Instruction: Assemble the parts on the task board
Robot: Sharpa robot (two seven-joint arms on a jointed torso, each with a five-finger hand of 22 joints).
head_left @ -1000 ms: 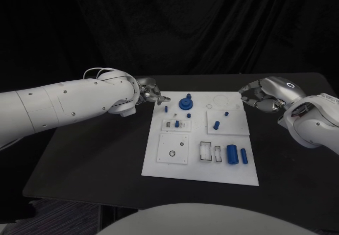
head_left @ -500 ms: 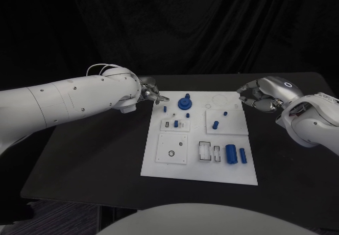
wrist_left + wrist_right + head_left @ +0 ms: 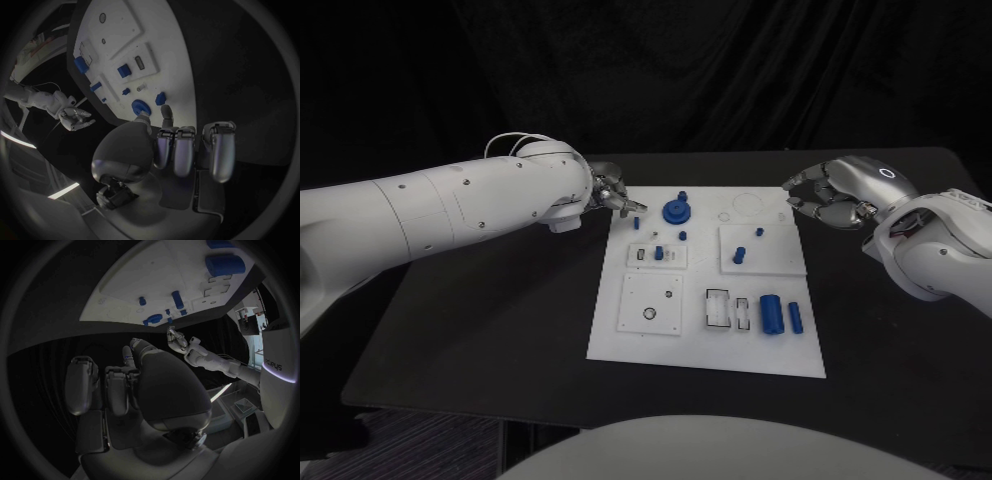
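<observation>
The white task board [image 3: 704, 345] lies in the middle of the table. At its far end stands a blue gear-shaped part [image 3: 678, 210], with small blue pegs [image 3: 682, 236] near it. Two blue cylinders [image 3: 772, 313] lie at its near right. My left hand [image 3: 615, 196] hovers at the board's far left corner, fingers curled in, nothing visible in them. In the left wrist view its fingertips [image 3: 165, 112] are close to a small blue peg [image 3: 160, 98] beside the gear [image 3: 140, 106]. My right hand [image 3: 831, 197] hangs off the board's far right corner, curled and holding nothing.
Black table [image 3: 488, 320] surrounds the board on every side. White raised blocks [image 3: 653, 303] and a slotted holder [image 3: 718, 308] sit on the board's near half. My left forearm [image 3: 444, 210] stretches over the table's left side.
My left arm has crept slightly down, the hand staying at the board's far left corner. The right hand has not moved.
</observation>
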